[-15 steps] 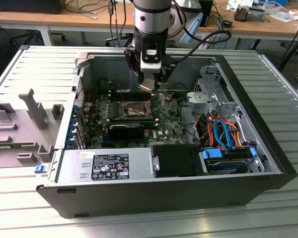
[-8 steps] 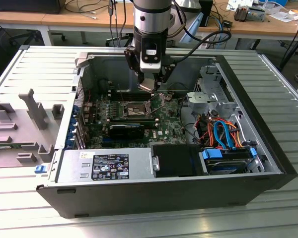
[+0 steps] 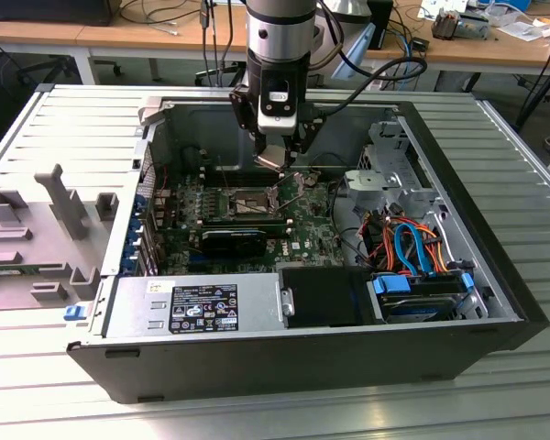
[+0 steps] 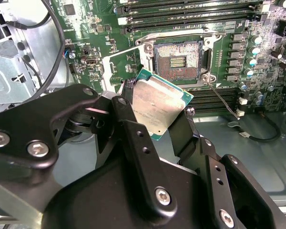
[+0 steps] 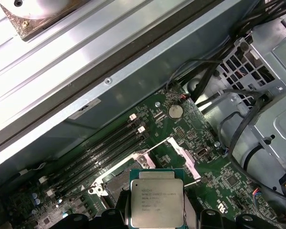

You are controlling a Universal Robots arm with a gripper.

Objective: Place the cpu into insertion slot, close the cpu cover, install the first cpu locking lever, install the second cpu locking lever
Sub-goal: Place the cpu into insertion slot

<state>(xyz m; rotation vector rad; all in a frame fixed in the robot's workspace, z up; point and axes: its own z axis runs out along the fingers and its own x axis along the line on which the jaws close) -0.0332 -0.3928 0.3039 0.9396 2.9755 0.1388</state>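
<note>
So, status: step one of four is in hand, nothing is finished. The open computer case lies on its side on the metal table, and the arm comes down into it from above. The green circuit board is exposed on the case floor. The socket is open and empty — dark centre with the contact field bare, silvery rim around it. The cover is swung up off the socket with board visible through its window, so it isn't closed. The gripper hangs above the board, a bit to the exterior view's right of the socket, with its jaws clamped on the cpu by two opposite edges. The cpu is in the air, silvery top facing the camera in both wrist views and tilted relative to the board in the second wrist view. It is near the socket but not touching it, as far as I can tell. One thin wire lever sticks out free from a socket corner — reads as unlatched; I can't make out the other lever for sure. My read: cpu not seated, cover not shut, both levers left to do.
</note>
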